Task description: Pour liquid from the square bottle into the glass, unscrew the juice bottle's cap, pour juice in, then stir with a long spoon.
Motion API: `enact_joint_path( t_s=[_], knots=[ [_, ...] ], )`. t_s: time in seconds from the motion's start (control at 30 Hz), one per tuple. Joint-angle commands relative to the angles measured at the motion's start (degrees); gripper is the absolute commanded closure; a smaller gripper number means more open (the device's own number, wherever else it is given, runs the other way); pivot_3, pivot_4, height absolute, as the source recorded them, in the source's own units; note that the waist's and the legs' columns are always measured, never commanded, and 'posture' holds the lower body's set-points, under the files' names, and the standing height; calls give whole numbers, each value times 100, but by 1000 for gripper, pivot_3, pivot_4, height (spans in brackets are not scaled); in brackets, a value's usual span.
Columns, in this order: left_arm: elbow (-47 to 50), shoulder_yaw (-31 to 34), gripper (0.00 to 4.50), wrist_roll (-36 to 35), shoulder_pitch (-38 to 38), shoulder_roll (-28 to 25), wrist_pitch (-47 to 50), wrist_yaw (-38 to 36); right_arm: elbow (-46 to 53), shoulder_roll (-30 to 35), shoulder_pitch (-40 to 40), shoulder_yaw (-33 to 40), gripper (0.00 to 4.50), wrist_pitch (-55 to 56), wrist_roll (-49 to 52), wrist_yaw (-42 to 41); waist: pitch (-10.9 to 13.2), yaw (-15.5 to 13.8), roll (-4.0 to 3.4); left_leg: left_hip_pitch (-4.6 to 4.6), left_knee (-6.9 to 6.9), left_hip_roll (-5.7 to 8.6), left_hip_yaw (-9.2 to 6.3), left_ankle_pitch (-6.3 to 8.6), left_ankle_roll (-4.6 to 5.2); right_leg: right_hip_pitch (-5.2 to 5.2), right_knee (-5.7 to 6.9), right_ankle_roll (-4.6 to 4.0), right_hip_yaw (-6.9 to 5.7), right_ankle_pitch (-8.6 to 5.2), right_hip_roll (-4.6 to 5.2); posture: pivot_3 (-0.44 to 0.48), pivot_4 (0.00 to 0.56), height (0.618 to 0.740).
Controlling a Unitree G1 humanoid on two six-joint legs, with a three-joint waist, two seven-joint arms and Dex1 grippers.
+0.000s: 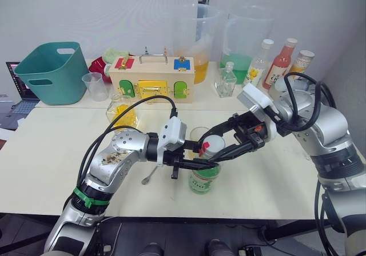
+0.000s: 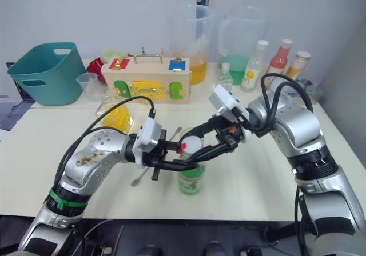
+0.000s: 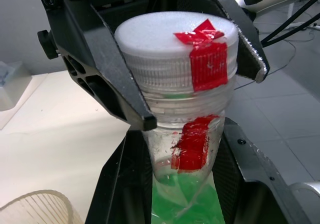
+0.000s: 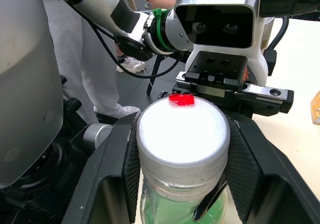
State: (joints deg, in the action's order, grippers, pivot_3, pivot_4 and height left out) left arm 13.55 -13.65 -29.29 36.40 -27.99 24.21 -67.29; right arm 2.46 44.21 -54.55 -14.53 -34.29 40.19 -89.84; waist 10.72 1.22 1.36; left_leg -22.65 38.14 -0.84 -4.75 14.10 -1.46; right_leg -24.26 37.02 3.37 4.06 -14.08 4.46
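Note:
The juice bottle [image 1: 203, 180] stands on the table near its front edge, with pale green juice [image 3: 187, 199] inside and a green-and-white label. My left gripper [image 1: 199, 165] is shut on its neck, just below the cap. My right gripper [image 1: 213, 148] is shut on the white cap [image 4: 182, 129], which carries a strip of red tape [image 3: 207, 64]. Close behind the bottle stands the glass [image 1: 197, 134]. The yellow square bottle [image 1: 122, 114] sits left of it, beyond my left arm. The long spoon [image 2: 136, 182] lies on the table, partly under my left forearm.
Along the back stand a teal basket [image 1: 48, 73], a plastic cup [image 1: 95, 86], a wooden latch box [image 1: 151, 79], two tall pitchers [image 1: 197, 39], a small colourless square bottle [image 1: 226, 80] and three drink bottles [image 1: 280, 62]. In the right wrist view, a person's legs stand beside the table.

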Motion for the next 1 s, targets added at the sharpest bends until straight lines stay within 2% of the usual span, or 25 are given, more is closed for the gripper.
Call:
enact_joint_path(
  t_s=[0.03,0.37,0.53,0.7,0.9,1.0],
  knots=[
    [-114,-115,3422,275,-55,-114,157,149,238,36,-137,446,2738,-170,701,-266,0,-4,0,-1,0,0,0,0,0,0,-1,0,0,0,0,0,150,740],
    [9,-104,3423,217,-109,-180,267,163,363,31,496,235,2738,619,275,-266,0,-3,1,3,1,-1,0,0,0,4,0,0,0,0,-1,0,150,740],
    [46,-102,3423,205,-141,-239,305,121,274,34,498,258,2738,814,330,-266,0,5,1,9,1,-1,0,0,0,10,0,0,0,0,-1,0,150,740],
    [26,-127,3423,205,-133,-244,305,111,-42,-284,92,681,2738,-69,900,-261,1,42,0,10,2,-2,1,0,0,7,1,0,1,0,-2,0,150,740],
    [66,-145,3430,206,-166,-253,315,110,63,-227,183,680,2772,-603,948,-224,1,30,0,5,2,0,0,0,0,6,5,-1,0,0,0,0,150,740],
    [58,-152,3431,205,-173,-265,311,97,114,-213,242,658,2772,-513,729,-255,1,20,0,5,3,0,0,0,0,5,3,-1,0,0,-1,0,150,740]
  ],
)
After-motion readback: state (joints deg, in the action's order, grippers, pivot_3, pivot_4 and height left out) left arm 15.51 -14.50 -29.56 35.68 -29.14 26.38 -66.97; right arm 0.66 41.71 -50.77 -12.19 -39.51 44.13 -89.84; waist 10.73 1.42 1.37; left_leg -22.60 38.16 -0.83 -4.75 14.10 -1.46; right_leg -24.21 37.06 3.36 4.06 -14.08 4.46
